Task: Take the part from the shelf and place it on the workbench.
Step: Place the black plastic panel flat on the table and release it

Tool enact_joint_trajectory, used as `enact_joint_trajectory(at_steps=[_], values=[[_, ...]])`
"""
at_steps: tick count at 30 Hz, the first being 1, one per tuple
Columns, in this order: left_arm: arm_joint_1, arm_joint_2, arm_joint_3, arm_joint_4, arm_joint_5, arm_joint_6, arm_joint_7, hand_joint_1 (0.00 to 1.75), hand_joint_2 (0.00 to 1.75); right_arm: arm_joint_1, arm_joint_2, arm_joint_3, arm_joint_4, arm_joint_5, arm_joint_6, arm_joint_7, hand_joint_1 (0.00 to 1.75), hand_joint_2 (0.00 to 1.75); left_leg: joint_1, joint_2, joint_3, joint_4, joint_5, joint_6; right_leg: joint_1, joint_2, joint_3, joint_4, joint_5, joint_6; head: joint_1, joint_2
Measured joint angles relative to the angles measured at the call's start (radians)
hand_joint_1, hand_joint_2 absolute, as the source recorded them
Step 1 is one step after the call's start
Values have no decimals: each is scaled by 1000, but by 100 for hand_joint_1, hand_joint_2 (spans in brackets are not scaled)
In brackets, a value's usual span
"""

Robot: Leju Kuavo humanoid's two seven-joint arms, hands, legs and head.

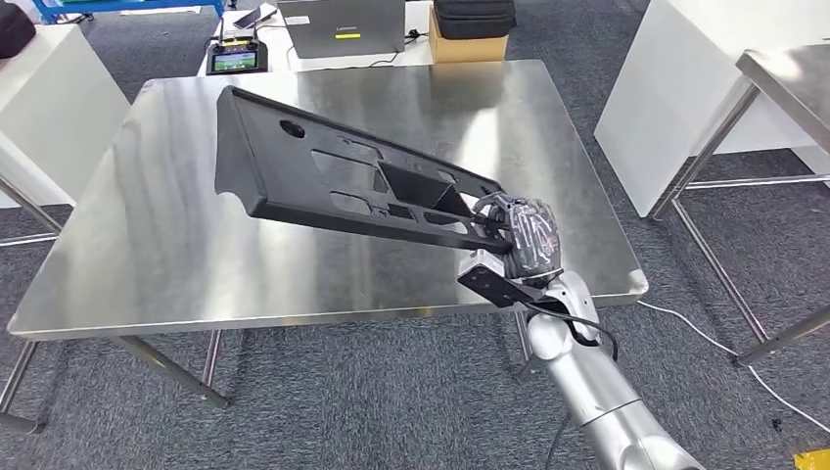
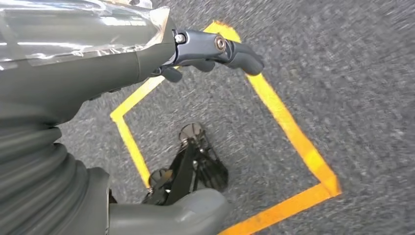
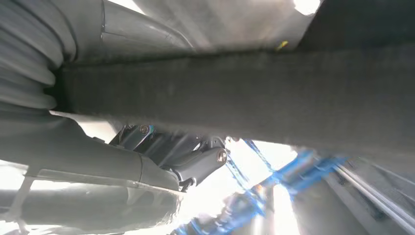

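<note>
Nearest to us, our right hand [image 1: 524, 235] is over the table's near right corner, its fingers [image 3: 200, 164] closed on one end of the long, flat black plastic part with cut-out openings [image 1: 333, 181]. From that grip the part's long axis runs away toward the far left corner of the shiny stainless-steel table [image 1: 176, 255], tilted so that the far end looks higher than the held end; we judge it is carried clear of the surface, though we cannot tell whether any edge touches. The placing turns on this: the part lies wholly over the table, so lowering and levelling it is what remains. Our left hand [image 2: 210, 51] hangs over grey carpet marked with yellow tape [image 2: 288, 132], its fingers loosely curled with nothing in them, well apart from the part. Beyond the table's far edge a cardboard box [image 1: 468, 47] carries a black bag [image 1: 475, 17]; its contents are hidden.
</note>
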Motion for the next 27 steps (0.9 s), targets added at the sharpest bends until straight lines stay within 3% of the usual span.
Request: enact_joint_trajectory(at_steps=[1, 3, 5, 7, 8, 9, 10, 12, 14, 16, 19, 21, 23, 24, 25, 27], values=[[-1, 0, 0, 0, 0, 0, 0, 0, 175, 0, 0, 0, -1, 1, 1, 2, 175, 175, 1, 1, -6, 5, -4, -4, 1, 4, 4, 3, -5, -18, -2, 0], [-2, -1, 0, 0, -1, 0, 0, 0, 175, 0, -1, 0, -5, 2, 1, 4, 175, 175, 7, 6, -27, 48, 2, -10, 0, 9, 13, 7, -13, -37, -3, 0], [-3, -1, 0, 0, -1, 0, 0, 0, 175, -3, -2, 0, -8, 3, 0, 5, 175, 175, 10, 13, -92, 154, -2, -19, 2, 10, 31, 5, -26, -53, -4, 0], [-2, -1, 0, 0, -1, 0, -3, 0, 175, -5, 0, 1, -9, 7, 0, 7, 175, 175, 10, 17, -182, 270, -48, -26, 5, 11, 49, 5, -41, -61, -4, 0], [-1, -1, 0, 0, -2, 0, -5, 0, 175, -5, 0, 1, -9, 11, 0, 9, 175, 175, 10, 17, -218, 303, -72, -27, 8, 12, 58, 5, -48, -63, -4, 0], [-1, -1, 0, 0, -2, 0, -7, 0, 175, -4, 0, 1, -9, 15, 0, 11, 175, 175, 10, 17, -241, 306, -77, -24, 10, 13, 68, 5, -56, -63, -4, 0], [-1, -1, 0, 0, -2, 0, -8, 0, 175, -3, 0, 1, -9, 19, 0, 12, 175, 175, 9, 17, -248, 280, -57, -18, 14, 14, 78, 5, -64, -64, -4, 0], [-1, -1, 0, 0, -2, -1, -9, 0, 175, -2, 1, 1, -12, 26, 2, 14, 175, 175, 3, 17, -222, 155, 48, 4, 20, 16, 100, 4, -80, -64, -4, 0], [-1, 0, 1, 0, 0, 0, -9, 0, 175, -6, 2, 1, -15, 31, 8, 19, 175, 175, -9, 15, -196, 66, 117, 27, 24, 19, 115, -1, -93, -59, -3, 0], [-2, 1, 2, 0, 2, 1, -9, 0, 175, -12, 4, 2, -14, 38, 15, 25, 175, 175, -19, 11, -192, 51, 121, 39, 25, 21, 122, -9, -101, -49, -3, 0], [-4, -1, 4, 0, 4, 8, -9, 0, 175, -32, 6, 1, -3, 49, 23, 28, 175, 175, -16, 12, -155, 11, 136, 44, 33, 20, 118, 8, -122, -42, -2, 0], [-8, -4, 4, 0, 3, 14, -8, 0, 175, -53, 6, 1, 16, 54, 28, 27, 175, 175, -15, 12, -135, -6, 137, 45, 35, 19, 65, 108, -164, -50, 0, 0], [-13, -6, 4, 0, 3, 17, -8, 0, 175, -66, 8, 1, 38, 62, 29, 28, 175, 175, -20, 9, -131, -6, 130, 47, 35, 18, -18, 232, -200, -53, 0, 0], [-15, -7, 4, 0, 2, 19, -7, 0, 175, -69, 8, 1, 48, 68, 30, 29, 175, 175, -23, 6, -128, -4, 126, 47, 36, 18, -43, 258, -197, -48, 0, 0], [-15, -8, 4, 0, 2, 20, -7, 0, 175, -71, 8, 1, 57, 76, 30, 30, 175, 175, -25, 3, -125, -1, 121, 47, 36, 18, -49, 243, -175, -41, 0, 0], [-15, -9, 5, 0, 2, 22, -7, 0, 175, -79, 8, 2, 71, 86, 30, 31, 175, 175, -27, -3, -118, 9, 107, 44, 36, 18, -10, 117, -96, -28, 0, 0]])
